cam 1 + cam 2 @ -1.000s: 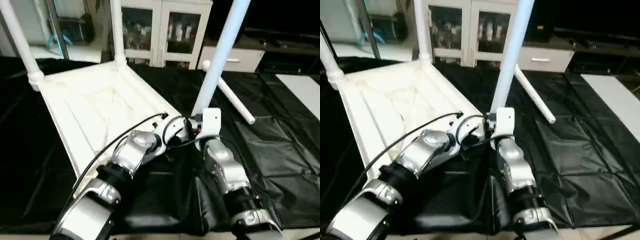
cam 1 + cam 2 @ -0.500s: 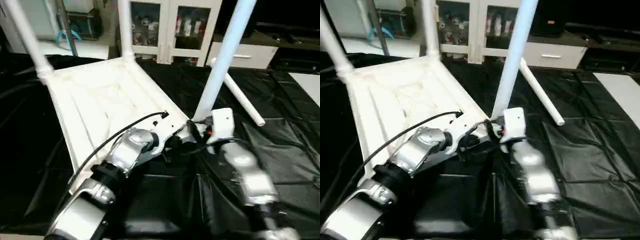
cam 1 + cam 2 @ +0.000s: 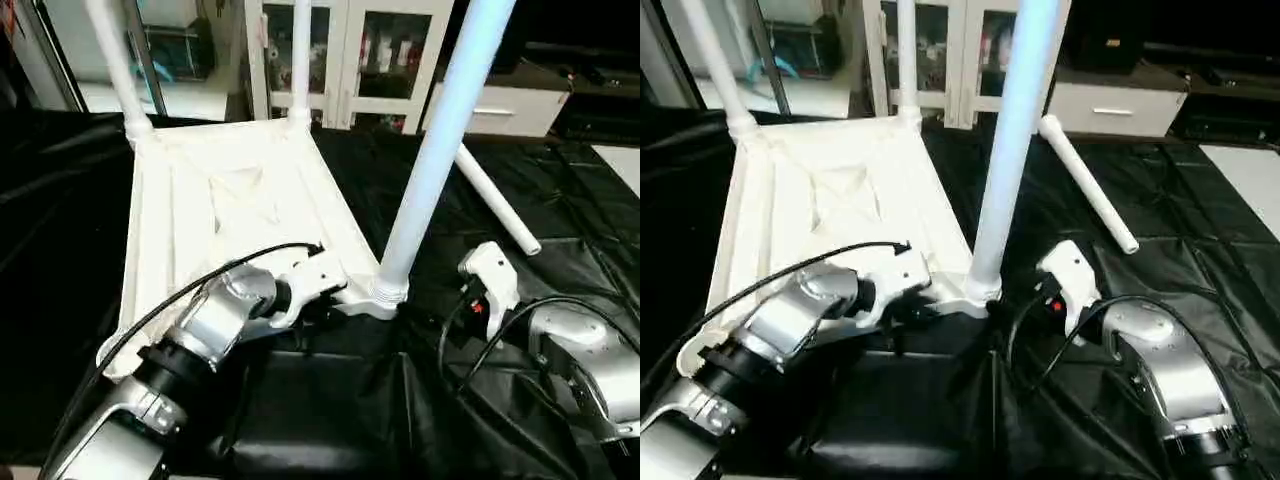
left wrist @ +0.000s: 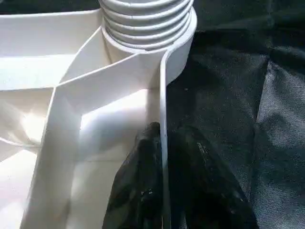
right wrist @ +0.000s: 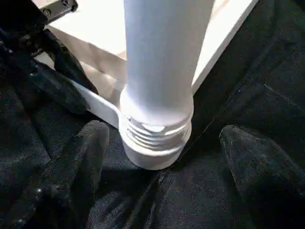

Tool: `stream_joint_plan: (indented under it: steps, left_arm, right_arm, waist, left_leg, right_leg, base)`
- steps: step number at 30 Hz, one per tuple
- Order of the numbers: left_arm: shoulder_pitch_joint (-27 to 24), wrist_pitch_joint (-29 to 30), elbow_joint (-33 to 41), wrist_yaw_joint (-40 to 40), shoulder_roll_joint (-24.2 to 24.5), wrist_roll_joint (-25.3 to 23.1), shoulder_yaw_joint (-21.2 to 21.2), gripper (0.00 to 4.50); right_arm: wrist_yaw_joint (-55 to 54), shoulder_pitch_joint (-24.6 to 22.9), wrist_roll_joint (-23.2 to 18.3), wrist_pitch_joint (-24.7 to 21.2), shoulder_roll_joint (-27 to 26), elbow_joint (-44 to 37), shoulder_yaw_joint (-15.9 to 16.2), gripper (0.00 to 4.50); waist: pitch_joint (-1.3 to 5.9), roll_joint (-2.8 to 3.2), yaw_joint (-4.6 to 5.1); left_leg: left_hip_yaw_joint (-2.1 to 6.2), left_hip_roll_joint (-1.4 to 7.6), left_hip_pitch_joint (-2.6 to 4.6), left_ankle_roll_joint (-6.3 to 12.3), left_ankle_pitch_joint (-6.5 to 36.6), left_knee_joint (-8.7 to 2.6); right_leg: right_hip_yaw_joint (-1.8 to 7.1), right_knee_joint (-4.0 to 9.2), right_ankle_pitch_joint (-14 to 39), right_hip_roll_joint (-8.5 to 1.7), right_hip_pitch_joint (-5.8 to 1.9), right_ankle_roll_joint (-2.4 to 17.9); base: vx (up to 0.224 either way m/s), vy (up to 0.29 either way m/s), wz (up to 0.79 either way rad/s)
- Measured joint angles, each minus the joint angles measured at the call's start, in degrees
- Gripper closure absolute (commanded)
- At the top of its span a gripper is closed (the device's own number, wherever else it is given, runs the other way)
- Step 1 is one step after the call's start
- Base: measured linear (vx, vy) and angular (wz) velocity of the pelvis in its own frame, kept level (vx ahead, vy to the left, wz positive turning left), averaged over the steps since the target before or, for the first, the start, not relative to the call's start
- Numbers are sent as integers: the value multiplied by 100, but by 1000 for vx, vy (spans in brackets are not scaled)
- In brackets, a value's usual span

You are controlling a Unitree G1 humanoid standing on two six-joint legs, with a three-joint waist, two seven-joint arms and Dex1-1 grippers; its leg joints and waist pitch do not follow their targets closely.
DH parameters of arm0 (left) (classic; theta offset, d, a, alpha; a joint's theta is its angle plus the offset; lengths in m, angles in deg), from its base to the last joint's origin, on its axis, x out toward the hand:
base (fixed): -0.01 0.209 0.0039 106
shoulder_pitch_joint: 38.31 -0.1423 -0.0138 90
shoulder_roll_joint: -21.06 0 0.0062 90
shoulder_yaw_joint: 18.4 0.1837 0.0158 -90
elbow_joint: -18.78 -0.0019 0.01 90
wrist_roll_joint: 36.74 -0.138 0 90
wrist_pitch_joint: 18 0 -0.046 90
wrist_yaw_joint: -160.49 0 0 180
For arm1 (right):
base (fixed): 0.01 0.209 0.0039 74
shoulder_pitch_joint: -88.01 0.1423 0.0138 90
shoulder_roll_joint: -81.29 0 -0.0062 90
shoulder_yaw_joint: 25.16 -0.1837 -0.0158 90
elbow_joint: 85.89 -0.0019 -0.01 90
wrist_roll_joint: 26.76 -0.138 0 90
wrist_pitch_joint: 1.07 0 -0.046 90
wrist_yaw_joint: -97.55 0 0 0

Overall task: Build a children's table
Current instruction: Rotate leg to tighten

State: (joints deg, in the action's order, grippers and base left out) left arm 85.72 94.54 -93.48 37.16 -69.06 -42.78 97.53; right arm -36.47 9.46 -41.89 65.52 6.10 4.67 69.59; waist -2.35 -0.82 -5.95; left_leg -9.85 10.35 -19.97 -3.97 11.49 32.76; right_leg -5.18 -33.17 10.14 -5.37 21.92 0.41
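The children's table [image 3: 230, 200] lies upside down on a black cover [image 3: 560, 260], its ribbed white underside facing up. Three white legs stand upright in its corner sockets: two at the far corners [image 3: 115, 60] [image 3: 300, 55], and one at the near right corner [image 3: 435, 150], where some thread rings are visible above the socket [image 5: 155, 138]. A fourth leg [image 3: 1090, 185] lies loose on the black cover, to the right of the table and farther away.

The left gripper [image 4: 162, 157] is at the near edge of the table, just left of the near right socket. Its two black fingers [image 4: 143, 162] are nearly closed and pinch the thin edge wall of the table between them.

The right gripper [image 5: 162, 157] is low on the black cover, on the right of the standing near leg. Its fingers [image 5: 81, 157] are spread wide on both sides of the socket and do not touch the leg; it holds nothing.

No brand, label or readable writing is visible on any part.
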Motion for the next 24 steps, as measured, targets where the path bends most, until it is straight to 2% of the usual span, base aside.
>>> stream_joint_plan:
  steps: [9, 11, 15, 16, 18, 19, 24]
  left_arm:
    - [12, 7, 9, 0, -22, -32, 20, 374]
    - [16, -3, -9, 2, -53, -19, -13, 399]
    - [14, -57, -136, 5, -130, 96, -133, 411]
    - [14, -87, -180, 20, -139, 151, -162, 432]
    - [13, -133, -246, 36, -162, 193, -225, 432]
    - [12, -221, -288, 49, -164, 191, -234, 447]
    - [-46, -585, -422, 58, -143, 173, -238, 447]
  right_arm:
    - [78, 175, -85, 56, -18, 35, -76, 50]
    - [116, 175, -111, 114, -30, 64, -100, 50]
    - [309, 179, -152, 183, -26, 209, -104, 50]
    - [367, 178, -157, 220, -19, 273, -103, 50]
    - [459, 179, -158, 289, 7, 325, -103, 50]
    - [491, 194, -147, 367, 32, 379, -97, 50]
    - [550, 403, -95, 554, 62, 701, -101, 50]
  waist:
    - [5, 9, -43]
    - [6, 10, -47]
    - [6, 10, -49]
    - [6, 10, -50]
    - [6, 10, -55]
    - [8, 12, -54]
    - [35, 55, -50]
  left_leg:
    - [-2, 0, -3, 5, -3, 6]
    - [-2, 0, -3, 5, -3, 6]
    - [-2, 1, -3, 5, -3, 9]
    - [-2, 1, -4, 5, -3, 10]
    - [-2, 1, -5, 5, -3, 11]
    - [-2, 0, -5, 6, -3, 12]
    - [-6, 0, -4, 7, -3, 14]
  right_leg:
    - [2, 0, 0, -1, 0, 1]
    - [2, 0, 0, -1, 0, 1]
    - [1, -3, 0, -1, 0, 1]
    - [1, -3, 0, -1, 1, 1]
    - [1, -3, 0, -1, 1, 1]
    - [2, -2, 0, -2, 0, 1]
    - [4, -8, 0, -3, 0, 0]
  base:
    - [0, 0, 0]
    - [0, 0, 0]
    - [0, 0, 0]
    - [0, 0, 0]
    - [0, 0, 0]
    - [0, 0, 0]
    - [0, 0, 0]
